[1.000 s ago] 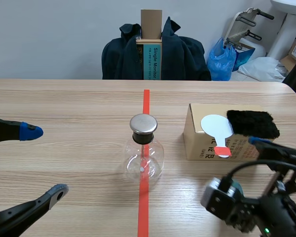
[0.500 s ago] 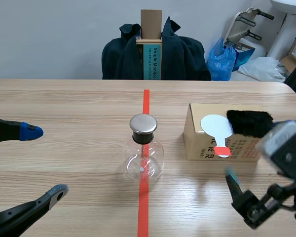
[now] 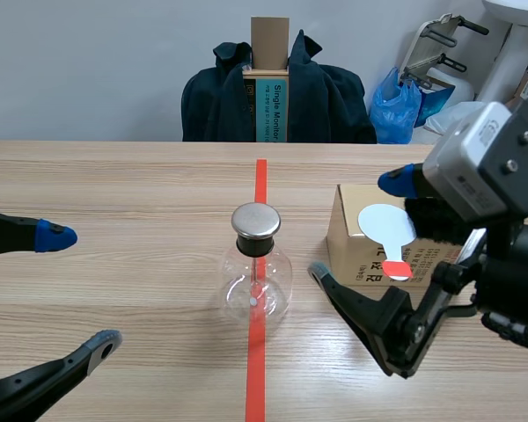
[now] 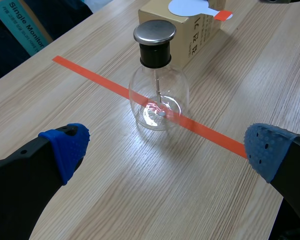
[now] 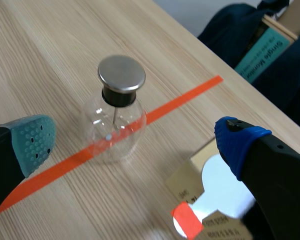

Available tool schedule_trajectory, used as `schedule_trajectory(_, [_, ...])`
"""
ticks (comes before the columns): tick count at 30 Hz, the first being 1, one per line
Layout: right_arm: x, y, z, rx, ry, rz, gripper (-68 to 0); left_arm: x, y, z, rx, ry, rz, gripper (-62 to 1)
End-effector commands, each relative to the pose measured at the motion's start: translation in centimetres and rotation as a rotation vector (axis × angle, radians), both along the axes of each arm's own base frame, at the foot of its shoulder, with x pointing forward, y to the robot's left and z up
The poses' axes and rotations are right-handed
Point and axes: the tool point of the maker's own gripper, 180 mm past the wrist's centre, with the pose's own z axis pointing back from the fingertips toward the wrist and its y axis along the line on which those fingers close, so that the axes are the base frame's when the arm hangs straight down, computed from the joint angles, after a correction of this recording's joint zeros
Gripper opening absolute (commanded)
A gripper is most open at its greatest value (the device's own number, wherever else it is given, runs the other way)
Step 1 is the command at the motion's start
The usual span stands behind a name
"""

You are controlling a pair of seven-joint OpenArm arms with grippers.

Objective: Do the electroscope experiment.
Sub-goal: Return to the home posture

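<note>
The electroscope, a round glass flask (image 3: 256, 280) with a metal cap (image 3: 256, 221), stands on the orange tape line in the middle of the table. To its right is a cardboard box (image 3: 348, 251) with a white paddle (image 3: 384, 223) with a red handle lying on top. My right gripper (image 3: 358, 227) hangs open over the box's left side and hides the right part of a black fur pad (image 3: 425, 221). In the right wrist view the flask (image 5: 114, 127) and paddle (image 5: 221, 186) lie below the open gripper (image 5: 134, 141). My left gripper (image 4: 166, 147) is open, short of the flask (image 4: 159, 97).
The orange tape line (image 3: 257, 360) runs down the table's middle. Beyond the far edge stands a chair with a dark jacket (image 3: 330, 101) and a cardboard-backed box (image 3: 269, 83). A blue bag (image 3: 396, 110) sits at the back right.
My right arm has risen from low at the front right and swung left over the box, now partly covering the fur pad. The left arm, flask and paddle have not moved.
</note>
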Motion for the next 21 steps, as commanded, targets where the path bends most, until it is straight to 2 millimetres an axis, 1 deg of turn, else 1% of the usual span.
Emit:
schedule_trajectory(1, [0.7, 0.1, 1.5, 0.045, -0.052, -0.003, 0.4, 0.1, -0.2, 0.6, -0.028, -0.015, 0.003, 1.4])
schedule_trajectory(3, [1.0, 0.3, 2.4, 0.078, -0.083, -0.001, 0.4, 0.1, -0.3, 0.6, -0.030, -0.015, 0.004, 1.4])
schedule_trajectory(5, [1.2, 0.4, 2.8, 0.095, -0.095, -0.011, 0.4, 0.1, -0.3, 0.6, -0.030, -0.014, 0.004, 1.4])
schedule_trajectory(18, [1.5, 1.0, 3.2, 0.159, -0.091, -0.053, 0.4, 0.1, -0.3, 0.6, -0.030, -0.014, 0.005, 1.4])
schedule_trajectory(21, [1.8, 0.9, 3.3, 0.171, -0.099, -0.078, 0.4, 0.1, -0.3, 0.6, -0.031, -0.015, 0.005, 1.4])
